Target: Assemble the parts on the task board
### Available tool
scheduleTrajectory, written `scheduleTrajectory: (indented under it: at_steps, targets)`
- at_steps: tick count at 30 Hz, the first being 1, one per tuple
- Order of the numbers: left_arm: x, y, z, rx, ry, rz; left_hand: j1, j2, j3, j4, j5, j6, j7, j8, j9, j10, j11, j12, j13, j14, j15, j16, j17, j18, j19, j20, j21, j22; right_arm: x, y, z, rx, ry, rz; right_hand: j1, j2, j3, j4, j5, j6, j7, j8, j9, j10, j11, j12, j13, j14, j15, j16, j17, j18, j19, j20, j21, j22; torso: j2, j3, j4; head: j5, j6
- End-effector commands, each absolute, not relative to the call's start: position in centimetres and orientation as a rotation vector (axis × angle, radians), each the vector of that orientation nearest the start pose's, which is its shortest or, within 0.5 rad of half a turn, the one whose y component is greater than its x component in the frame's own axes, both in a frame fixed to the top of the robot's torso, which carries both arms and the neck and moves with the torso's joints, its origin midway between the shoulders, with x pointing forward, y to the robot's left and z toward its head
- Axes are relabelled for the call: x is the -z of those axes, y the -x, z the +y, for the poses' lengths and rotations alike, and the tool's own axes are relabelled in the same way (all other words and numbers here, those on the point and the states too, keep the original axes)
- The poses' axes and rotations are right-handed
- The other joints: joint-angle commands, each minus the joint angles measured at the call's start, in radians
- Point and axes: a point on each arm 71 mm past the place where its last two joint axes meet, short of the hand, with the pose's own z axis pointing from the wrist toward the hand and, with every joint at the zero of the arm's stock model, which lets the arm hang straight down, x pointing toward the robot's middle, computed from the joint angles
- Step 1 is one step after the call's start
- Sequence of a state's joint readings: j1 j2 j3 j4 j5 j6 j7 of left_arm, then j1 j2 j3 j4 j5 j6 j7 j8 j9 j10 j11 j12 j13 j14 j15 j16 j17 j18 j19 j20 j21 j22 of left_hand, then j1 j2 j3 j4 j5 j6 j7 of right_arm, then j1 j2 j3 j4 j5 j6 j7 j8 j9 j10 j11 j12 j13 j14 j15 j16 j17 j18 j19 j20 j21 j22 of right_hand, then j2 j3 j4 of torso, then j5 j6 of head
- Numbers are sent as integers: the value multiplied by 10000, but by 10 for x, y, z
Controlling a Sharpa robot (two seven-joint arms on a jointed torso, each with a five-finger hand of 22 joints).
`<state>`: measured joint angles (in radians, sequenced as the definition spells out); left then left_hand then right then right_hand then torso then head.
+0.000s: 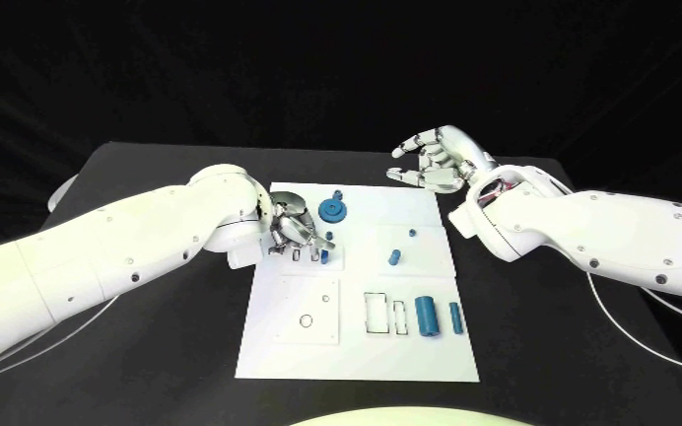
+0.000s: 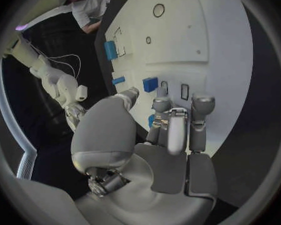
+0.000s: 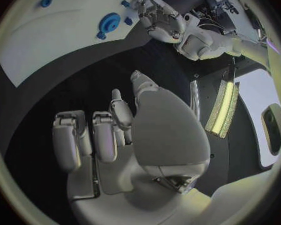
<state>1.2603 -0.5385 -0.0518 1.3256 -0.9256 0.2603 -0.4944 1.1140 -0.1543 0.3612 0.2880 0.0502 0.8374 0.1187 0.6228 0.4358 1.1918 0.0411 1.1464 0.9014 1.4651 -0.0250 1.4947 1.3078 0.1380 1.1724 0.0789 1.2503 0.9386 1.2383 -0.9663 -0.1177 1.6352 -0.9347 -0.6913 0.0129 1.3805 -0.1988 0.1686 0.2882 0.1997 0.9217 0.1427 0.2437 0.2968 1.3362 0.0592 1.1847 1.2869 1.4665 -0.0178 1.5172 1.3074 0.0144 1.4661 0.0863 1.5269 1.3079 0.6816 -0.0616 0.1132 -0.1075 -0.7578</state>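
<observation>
On the black table (image 1: pixel 142 165) lies the white task board (image 1: pixel 356 347); on its near right part stand a blue cylinder (image 1: pixel 428 316) and, just beside it, a slimmer blue bar (image 1: pixel 456 319), next to an outlined slot; farther in, a small blue block (image 1: pixel 394 258) sits near the board's middle; at the left edge the left hand (image 1: pixel 295 227) hovers low over the board with its fingers curled downward near two small slots and a blue piece (image 1: pixel 325 257), whether it pinches anything I cannot tell; beyond it stands a blue gear (image 1: pixel 334 211); farthest, off the board's right corner, the right hand (image 1: pixel 438 160) is raised, fingers apart, holding nothing.
</observation>
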Motion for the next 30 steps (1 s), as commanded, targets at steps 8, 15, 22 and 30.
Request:
scheduleTrajectory:
  at_steps: [8, 15, 22, 30]
  targets:
    - [217, -501, 103, 6003, 297, 24951, 86, 125, -138, -12, 3, 189, -159, 347, 260, 25, -107, 79, 93, 548, -32, 115, 1244, -87, 18, 10, 148, 120, 171, -467, -243, -8296, -4089, 14653, -109, -18, -51, 34, -41, -78, 12, -52, -19, -71, 3, -91, -32, 812, 40, -56, 1771, -21, 823, 42, -79, 2385, 3, -14, 5, -32, -17]
    - [218, -501, 100, 6020, 231, 24978, 147, 156, -202, -5, 3, 239, -226, 587, 484, 73, -165, 129, 142, 562, -82, 140, 1277, -96, 31, -26, 203, 185, 172, -467, -242, -8320, -4078, 14702, -121, -17, -59, 34, -53, -74, 11, -49, -20, -73, 2, -103, -43, 807, 40, -67, 1757, -19, 820, 43, -87, 2381, -6, -15, 11, -48, -50]
    - [218, -502, 99, 5995, 205, 25015, 350, 248, -163, -30, 5, 255, -338, 942, 816, 141, -262, 174, 184, 596, -164, 186, 1353, -107, 46, -77, 264, 256, 172, -466, -238, -8396, -4056, 14789, -121, -17, -59, 34, -53, -74, 11, -49, -20, -73, 2, -103, -43, 807, 40, -67, 1757, -19, 820, 43, -87, 2381, -19, -5, 4, -58, -63]
    - [219, -504, 100, 5950, 277, 24998, 421, 272, -132, -39, 6, 229, -363, 1021, 900, 150, -286, 173, 177, 601, -185, 192, 1362, -110, 50, -93, 279, 273, 173, -466, -238, -8406, -4059, 14828, -125, -5, -61, 30, -68, -62, 8, -41, -21, -64, -1, -100, -44, 806, 39, -71, 1754, -18, 818, 43, -92, 2379, -21, -4, 2, -61, -67]
